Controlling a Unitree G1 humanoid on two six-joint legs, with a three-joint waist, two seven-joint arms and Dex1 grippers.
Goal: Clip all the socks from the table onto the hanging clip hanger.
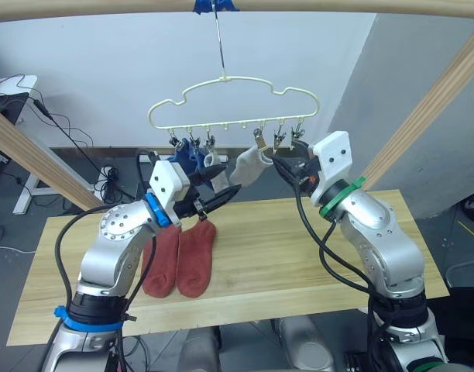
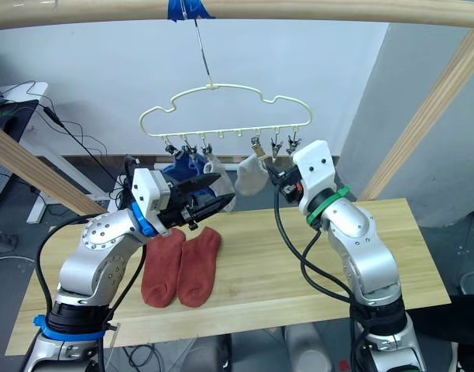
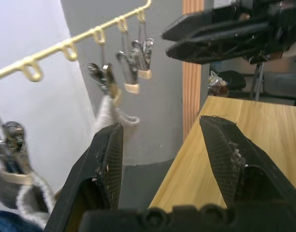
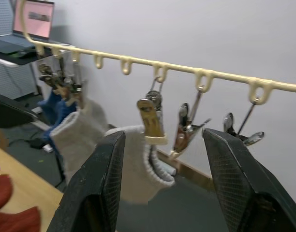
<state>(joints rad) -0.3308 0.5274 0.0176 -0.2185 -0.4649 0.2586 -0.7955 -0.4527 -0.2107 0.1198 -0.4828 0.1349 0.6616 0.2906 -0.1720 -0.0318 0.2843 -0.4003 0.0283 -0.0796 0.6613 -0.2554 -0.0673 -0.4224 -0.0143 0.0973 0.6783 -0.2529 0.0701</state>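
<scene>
Two rust-red socks point(image 1: 180, 260) lie side by side on the worktop point(image 1: 299, 240) while blue socks point(image 1: 187, 159) and grey socks point(image 1: 249, 165) hang clipped on the hanger point(image 1: 233, 105), and both the left gripper point(image 1: 215, 191) and right gripper point(image 4: 162, 183) hover released, fingers spread and empty.

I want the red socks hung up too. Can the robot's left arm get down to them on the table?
Probably yes. The left gripper is open and empty, hovering well above the two red socks, which lie flat on the table with nothing on top of them or in between.
</scene>
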